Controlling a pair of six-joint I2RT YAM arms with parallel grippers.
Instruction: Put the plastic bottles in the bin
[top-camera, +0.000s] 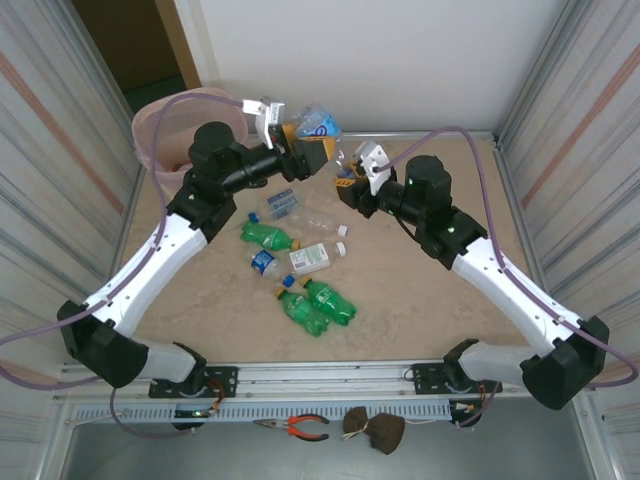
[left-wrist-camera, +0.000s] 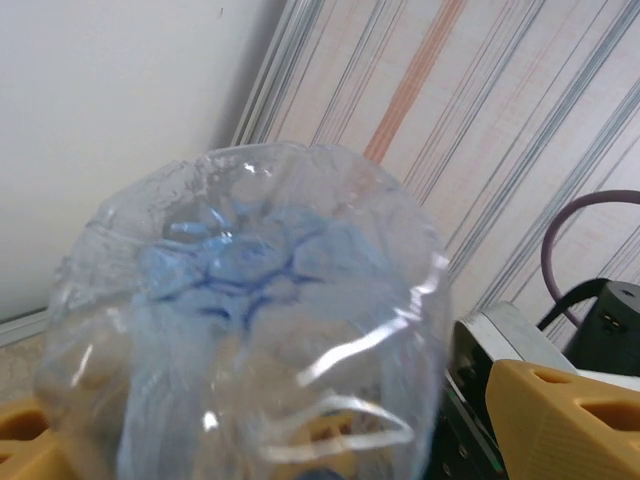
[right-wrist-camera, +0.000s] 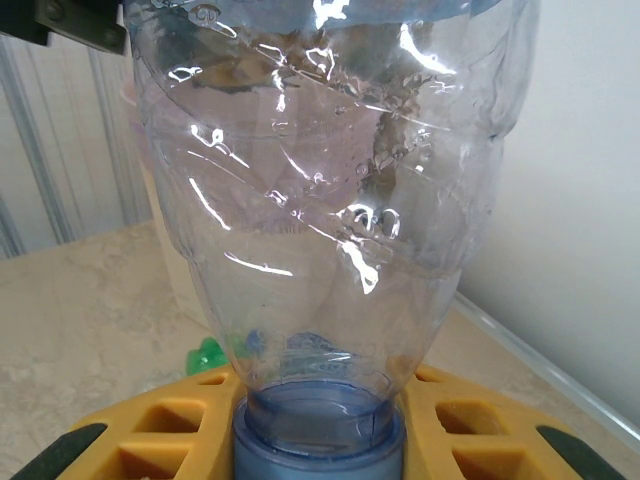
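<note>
A clear plastic bottle (top-camera: 322, 125) with a blue label hangs in the air at the back of the table, between both grippers. My right gripper (top-camera: 350, 183) (right-wrist-camera: 320, 425) is shut on its blue-capped neck, and the bottle (right-wrist-camera: 330, 200) stands up out of the yellow fingers (right-wrist-camera: 150, 425). My left gripper (top-camera: 312, 148) (left-wrist-camera: 290, 435) straddles the bottle's body (left-wrist-camera: 250, 300) with wide jaws. Its right finger (left-wrist-camera: 560, 420) stands a little clear of the wall. The bin (top-camera: 160, 140), lined with a pink bag, is at the back left beside the left arm. Several plastic bottles lie mid-table: green (top-camera: 268, 236), white (top-camera: 310, 258), clear (top-camera: 325, 222).
Two more green bottles (top-camera: 315, 305) lie nearer the front, and one green bottle (right-wrist-camera: 208, 355) is on the table to the front left of both grippers. Striped metal walls close both sides, with a white wall at the back. Pliers (top-camera: 300, 428) lie below the front rail.
</note>
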